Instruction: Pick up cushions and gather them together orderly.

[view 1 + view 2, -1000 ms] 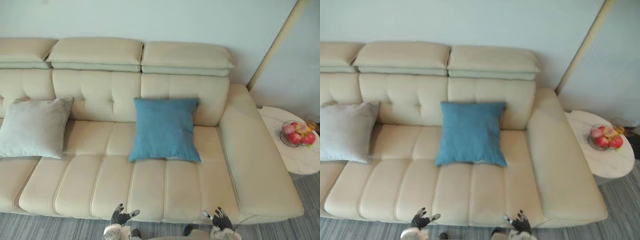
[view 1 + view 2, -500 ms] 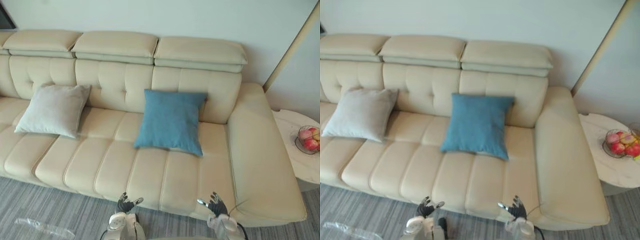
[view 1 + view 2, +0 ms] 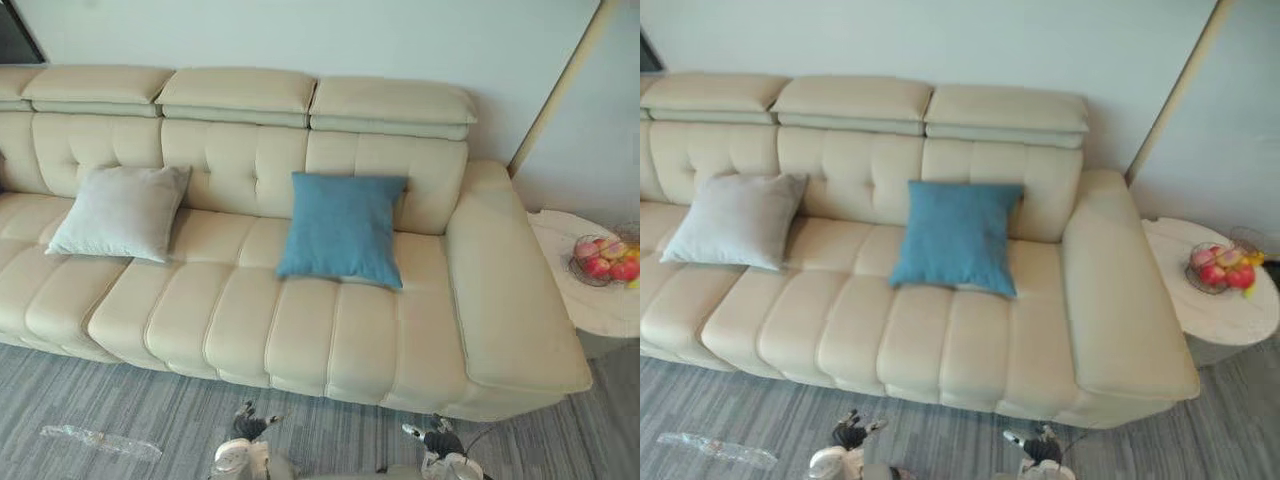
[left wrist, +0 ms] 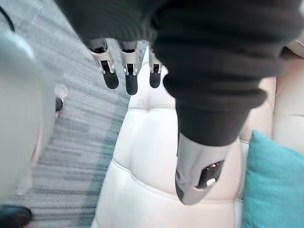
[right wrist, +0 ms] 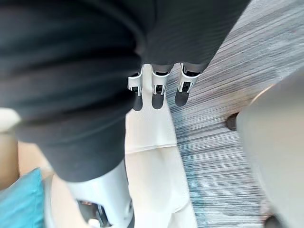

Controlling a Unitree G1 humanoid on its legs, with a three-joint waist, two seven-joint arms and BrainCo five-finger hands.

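One cream sofa (image 3: 300, 330) carries two cushions. The blue cushion (image 3: 342, 228) leans on the backrest toward the right end, and the grey cushion (image 3: 120, 212) leans well apart at the left. Two hands hang over the carpet (image 3: 150, 410) before the sofa. The left hand (image 3: 248, 425) and the right hand (image 3: 437, 438) both have relaxed, straight fingers and hold nothing.

Silver-fingered robot hand (image 4: 129, 71), dark ribbed cover (image 4: 218, 61)
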